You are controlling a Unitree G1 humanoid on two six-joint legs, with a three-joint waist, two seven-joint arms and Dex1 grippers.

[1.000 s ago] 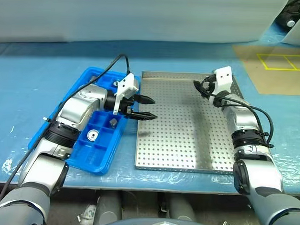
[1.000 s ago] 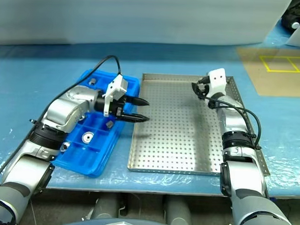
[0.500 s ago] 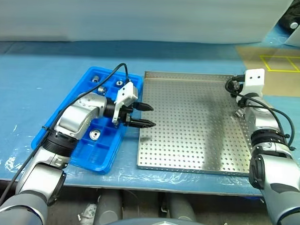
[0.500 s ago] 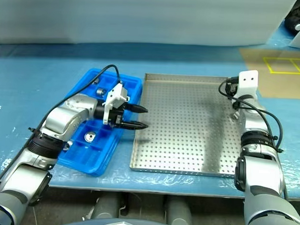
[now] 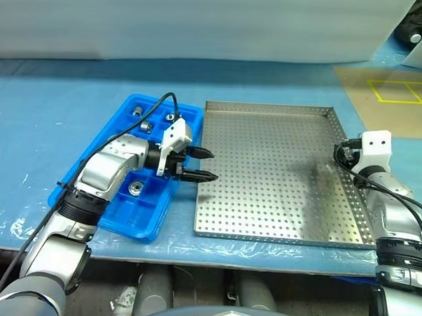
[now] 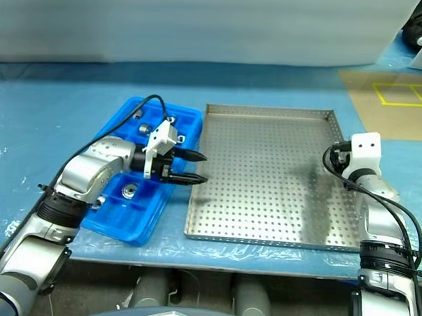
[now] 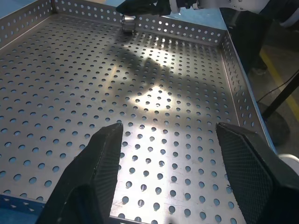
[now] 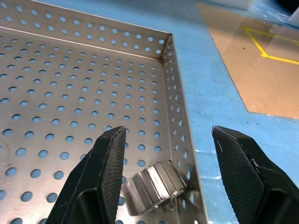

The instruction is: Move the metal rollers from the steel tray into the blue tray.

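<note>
The steel tray (image 5: 273, 182) lies in the middle of the table, with the blue tray (image 5: 139, 221) along its left side. One metal roller (image 8: 156, 185) rests on the steel tray's floor against the right rim, and it also shows far off as a roller (image 7: 127, 23) in the left wrist view. My right gripper (image 8: 166, 130) is open, its fingers still above this roller without clamping it. My left gripper (image 5: 206, 165) is open and empty, hovering over the steel tray's left rim. Several rollers (image 5: 135, 188) sit in the blue tray's compartments.
Blue plastic sheeting (image 5: 45, 109) covers the table. A brown floor patch with yellow tape lines (image 5: 396, 89) lies at the far right. My left arm's black cable (image 5: 154, 106) arcs over the blue tray.
My right arm has drawn back and to the right, from the steel tray's far part to its right rim. The left gripper has stayed where it was.
</note>
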